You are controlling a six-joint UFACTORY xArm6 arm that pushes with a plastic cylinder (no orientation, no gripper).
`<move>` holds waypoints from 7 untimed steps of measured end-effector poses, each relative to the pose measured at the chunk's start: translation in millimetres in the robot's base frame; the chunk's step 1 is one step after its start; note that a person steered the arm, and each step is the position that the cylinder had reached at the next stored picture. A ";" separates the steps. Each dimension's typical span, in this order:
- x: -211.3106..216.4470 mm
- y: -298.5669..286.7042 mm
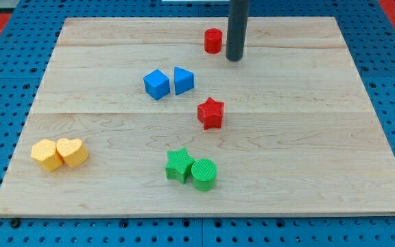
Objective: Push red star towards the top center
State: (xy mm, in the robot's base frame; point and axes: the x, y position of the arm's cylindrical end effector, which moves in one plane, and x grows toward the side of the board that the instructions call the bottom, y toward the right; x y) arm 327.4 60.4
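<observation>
The red star [210, 113] lies near the middle of the wooden board [307, 137]. My tip [234, 59] stands near the view's top centre, above and slightly right of the star, well apart from it. A red cylinder [213, 40] sits just left of my tip, not touching it.
A blue cube [156, 84] and a blue triangular block [183, 80] sit side by side up-left of the star. A green star [179, 165] and a green cylinder [204, 173] lie below it. A yellow hexagon [46, 154] and a yellow heart [72, 151] sit at the lower left.
</observation>
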 end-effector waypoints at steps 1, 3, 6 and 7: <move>-31.7 -35.6; 22.7 -18.1; 135.7 -97.3; 131.1 -125.8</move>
State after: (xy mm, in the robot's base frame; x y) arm 458.6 -65.4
